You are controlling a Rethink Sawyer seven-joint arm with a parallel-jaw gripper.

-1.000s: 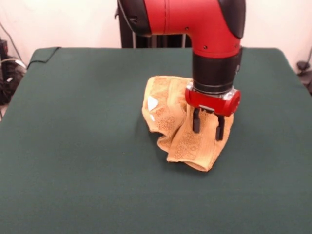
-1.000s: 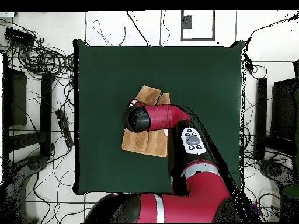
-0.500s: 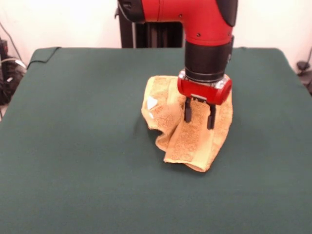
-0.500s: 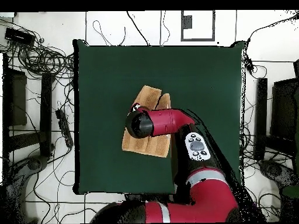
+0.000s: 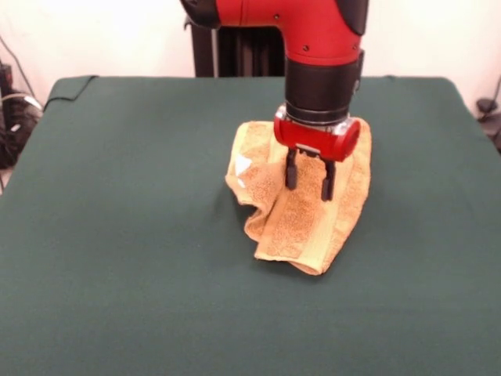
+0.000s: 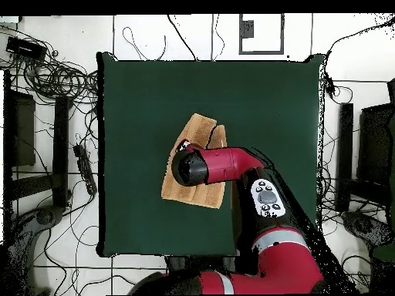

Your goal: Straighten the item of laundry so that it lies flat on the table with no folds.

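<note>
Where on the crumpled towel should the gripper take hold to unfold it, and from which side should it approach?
Probably the free folded corner of the towel, nearest the camera in the front view. It lies loose on the table, away from the bunched part. The gripper, open above the towel's middle, could come straight down on that corner and pull outward.

Orange-tan towel (image 5: 301, 219) lies rumpled and folded over itself mid-table (image 5: 117, 235), white label showing

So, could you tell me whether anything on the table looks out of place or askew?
Only the towel: it lies crumpled near the middle of the table, folded over itself with a raised ridge, not flat. The open gripper hangs over it. Nothing looks spilled or damaged.
</note>
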